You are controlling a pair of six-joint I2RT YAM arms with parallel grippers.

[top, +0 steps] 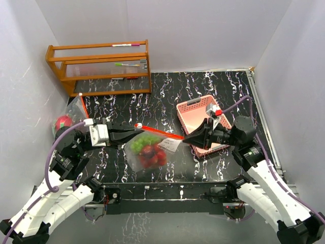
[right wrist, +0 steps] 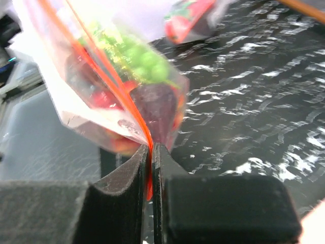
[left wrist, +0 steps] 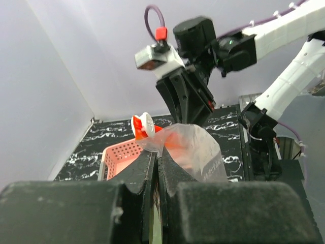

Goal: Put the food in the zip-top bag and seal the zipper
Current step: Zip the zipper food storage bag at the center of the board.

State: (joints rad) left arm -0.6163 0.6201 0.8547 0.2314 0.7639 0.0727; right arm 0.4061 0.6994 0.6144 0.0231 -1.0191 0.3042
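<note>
Our left gripper [top: 133, 135] and right gripper [top: 184, 137] each pinch tight on one end of the zip-top bag [top: 150, 152], stretched mid-table. Grapes [top: 144, 141] and red fruits [top: 153, 155] are inside. A dragon fruit [top: 63, 122] lies outside, far left. Sealing is apparently not yet done.

Soft, even white light fills the overhead view, bouncing off the pale walls [top: 203, 30] and leaving only faint shadows on the glossy black worktop [top: 167, 91]; that frame is sharp throughout. In the left wrist view the left gripper [left wrist: 158, 152] sits dark and out of focus at the bottom, against a bright backdrop. The right wrist view is softest: the zip-top bag [right wrist: 117, 76] is smeared with blur, white glare washes its upper plastic, and the right gripper [right wrist: 151, 152] is defocused.
</note>
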